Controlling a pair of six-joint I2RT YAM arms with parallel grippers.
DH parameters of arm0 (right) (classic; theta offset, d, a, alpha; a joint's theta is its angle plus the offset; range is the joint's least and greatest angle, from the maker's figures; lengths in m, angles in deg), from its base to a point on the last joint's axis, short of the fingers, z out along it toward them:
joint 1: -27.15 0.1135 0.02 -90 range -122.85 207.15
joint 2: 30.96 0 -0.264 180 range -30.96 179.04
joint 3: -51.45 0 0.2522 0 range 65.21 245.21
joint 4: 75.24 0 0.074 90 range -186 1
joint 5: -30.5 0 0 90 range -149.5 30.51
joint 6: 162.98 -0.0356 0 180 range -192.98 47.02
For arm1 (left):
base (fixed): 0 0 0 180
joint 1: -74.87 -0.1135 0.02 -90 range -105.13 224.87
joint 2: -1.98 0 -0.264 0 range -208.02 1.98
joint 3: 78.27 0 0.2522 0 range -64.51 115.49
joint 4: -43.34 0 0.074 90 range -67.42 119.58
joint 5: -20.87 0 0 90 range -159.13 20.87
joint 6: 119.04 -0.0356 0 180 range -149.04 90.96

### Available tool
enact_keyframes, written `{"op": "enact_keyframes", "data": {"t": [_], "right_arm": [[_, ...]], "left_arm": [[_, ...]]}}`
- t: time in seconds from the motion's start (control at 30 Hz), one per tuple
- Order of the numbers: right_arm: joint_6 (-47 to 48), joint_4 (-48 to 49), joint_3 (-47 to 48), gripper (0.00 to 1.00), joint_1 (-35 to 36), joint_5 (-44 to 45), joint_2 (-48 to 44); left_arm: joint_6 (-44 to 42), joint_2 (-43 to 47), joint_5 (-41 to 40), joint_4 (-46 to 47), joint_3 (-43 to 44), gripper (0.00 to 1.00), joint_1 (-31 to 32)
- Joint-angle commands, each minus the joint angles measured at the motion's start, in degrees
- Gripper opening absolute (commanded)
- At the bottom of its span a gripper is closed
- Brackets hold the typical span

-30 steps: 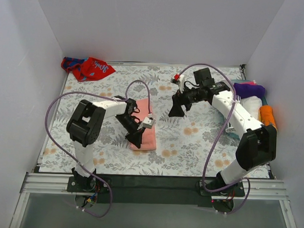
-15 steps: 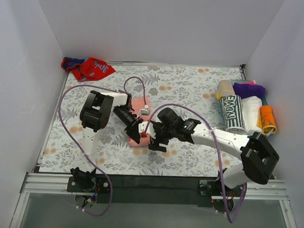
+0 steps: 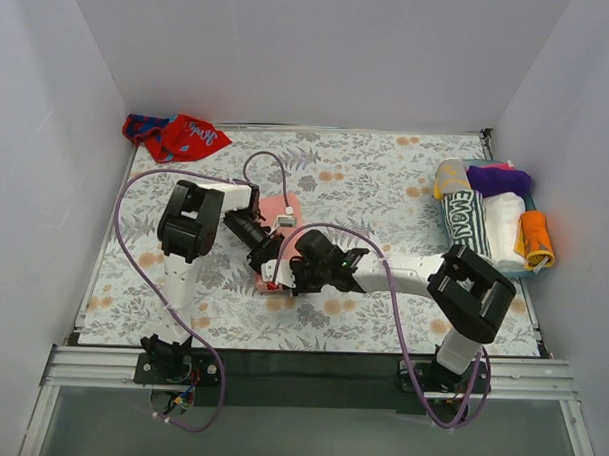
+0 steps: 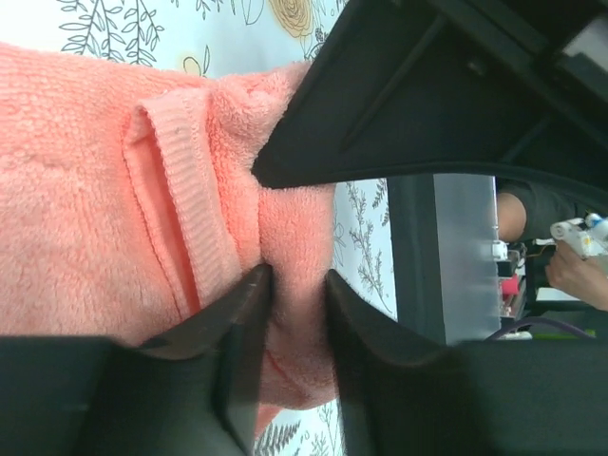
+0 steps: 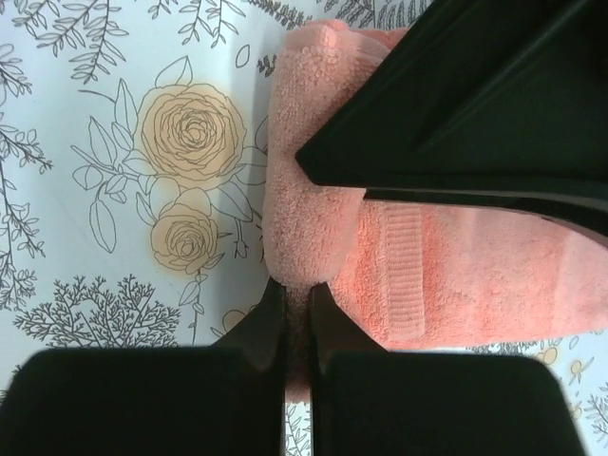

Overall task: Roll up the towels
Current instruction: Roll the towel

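Observation:
The salmon-pink towel (image 3: 282,207) lies near the middle of the table, its near end bunched into a thick fold (image 5: 309,190). My right gripper (image 3: 291,278) (image 5: 297,285) is shut on the lower edge of that fold. Facing it, my left gripper (image 3: 270,264) (image 4: 299,275) has its jaws parted, with a bulge of the same pink towel (image 4: 85,190) between the fingers. Each wrist view is partly blocked by the other gripper's black body. The red and blue towel (image 3: 178,136) lies crumpled at the far left corner.
Several rolled towels (image 3: 480,219) are packed together at the right edge. The flower-and-fern table covering (image 3: 386,181) spans the whole surface. White walls stand on three sides. Purple cables loop over both arms.
The right arm came down and a little left to the pink towel's near end and shut on its fold. The left gripper's jaws, shut before, have parted.

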Motion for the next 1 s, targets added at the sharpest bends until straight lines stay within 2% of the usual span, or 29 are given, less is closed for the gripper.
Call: {"op": "enact_keyframes", "data": {"t": [0.0, 0.07, 0.1, 0.27, 0.3, 0.37, 0.4, 0.43, 0.5, 0.53, 0.57, 0.63, 0.67, 0.7, 0.73, 0.8, 0.87, 0.97], "right_arm": [[-0.3, -7.4, 4.9, 0.01, -1.6, -6.0, 2.2], [-1.7, -12.4, 7.7, 0.01, -3.7, -12.5, 3.0], [-2.0, -17.3, 9.0, 0.01, -4.3, -14.3, 4.2], [-4.8, -28.8, 17.6, 0.01, -8.3, -24.9, 9.0], [-5.3, -31.6, 18.9, 0.01, -8.9, -26.0, 10.8], [-6.7, -33.8, 22.6, 0.01, -10.5, -29.7, 12.7], [-7.9, -36.5, 24.0, 0.01, -11.1, -30.8, 15.2], [-8.5, -38.0, 25.3, 0.01, -11.8, -32.3, 16.6], [-9.1, -43.6, 30.4, 0.01, -13.3, -36.9, 21.3], [-9.6, -45.3, 32.4, 0.01, -13.7, -38.1, 23.0], [-10.0, -46.6, 33.8, 0.01, -14.7, -40.8, 24.6], [-10.9, -50.1, 37.6, 0.01, -15.5, -44.1, 28.6], [-11.4, -51.5, 38.4, 0.01, -16.3, -45.1, 29.7], [-11.8, -52.4, 40.7, 0.01, -16.5, -46.0, 32.1], [-12.0, -53.3, 41.8, 0.01, -16.8, -47.2, 33.2], [-12.2, -55.3, 43.5, 0.01, -17.3, -48.5, 35.7], [-13.3, -55.8, 44.9, 0.01, -17.8, -50.0, 36.8], [-14.9, -56.8, 46.2, 0.01, -18.3, -50.9, 39.0]], "left_arm": [[-2.4, 4.0, -2.5, 9.7, 0.3, 0.36, -3.5], [-2.5, 8.2, -0.7, 9.9, -0.9, 0.48, -5.0], [-2.1, 10.2, -0.3, 10.5, -1.8, 0.49, -6.4], [2.6, 22.9, 1.5, 17.7, -10.3, 0.54, -12.6], [3.9, 24.9, 1.3, 20.8, -13.5, 0.62, -14.0], [6.6, 31.5, -1.1, 24.3, -16.8, 0.64, -17.9], [7.0, 34.0, -2.5, 28.6, -21.2, 0.64, -18.7], [7.4, 40.5, -3.9, 30.6, -23.3, 0.64, -19.1], [6.2, 48.2, -8.2, 36.7, -28.7, 0.66, -19.1], [6.0, 52.1, -9.1, 38.8, -34.1, 0.69, -19.1], [5.5, 60.2, -9.9, 40.9, -36.6, 0.71, -19.0], [3.7, 67.3, -15.4, 45.2, -43.9, 0.73, -13.4], [3.6, 74.7, -18.4, 49.6, -46.5, 0.73, -10.8], [3.9, 77.8, -24.0, 52.3, -49.7, 0.75, -7.9], [3.4, 81.3, -26.7, 54.7, -54.7, 0.77, -2.6], [1.1, 87.2, -29.7, 59.7, -58.7, 0.78, 2.7], [0.7, 88.2, -32.6, 62.1, -61.1, 0.78, 5.6], [0.7, 84.6, -34.6, 65.9, -60.9, 0.77, 10.1]]}}
